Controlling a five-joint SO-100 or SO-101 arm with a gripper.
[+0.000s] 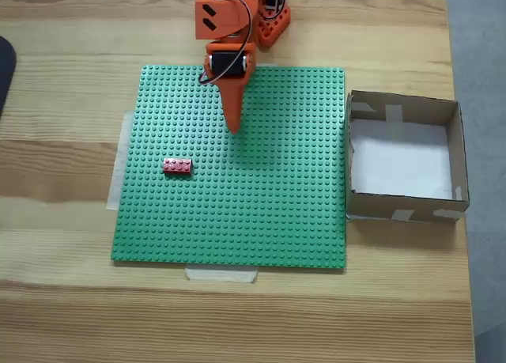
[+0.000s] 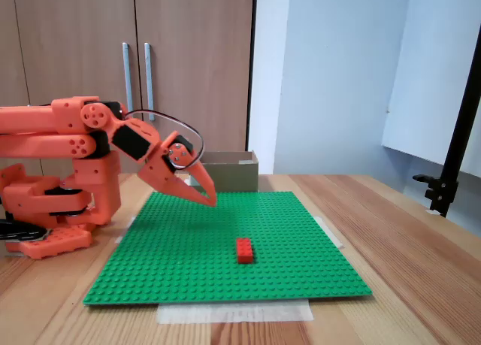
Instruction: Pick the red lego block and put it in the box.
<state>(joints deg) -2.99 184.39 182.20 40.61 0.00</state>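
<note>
The red lego block lies flat on the green studded baseplate, left of its middle in the top-down fixed view; in the side-on fixed view the block sits near the plate's front. My orange gripper hangs above the plate with its fingers together, shut on nothing, pointing down; its tip is above and behind the block, well apart from it. The cardboard box with a white floor stands open just off the plate's right edge, and its brown wall shows behind the plate in the side-on fixed view.
The baseplate is taped to a wooden table. The arm's orange base stands at the plate's far edge. A black stand rises at the table's right side in the side-on fixed view, with cupboard doors behind.
</note>
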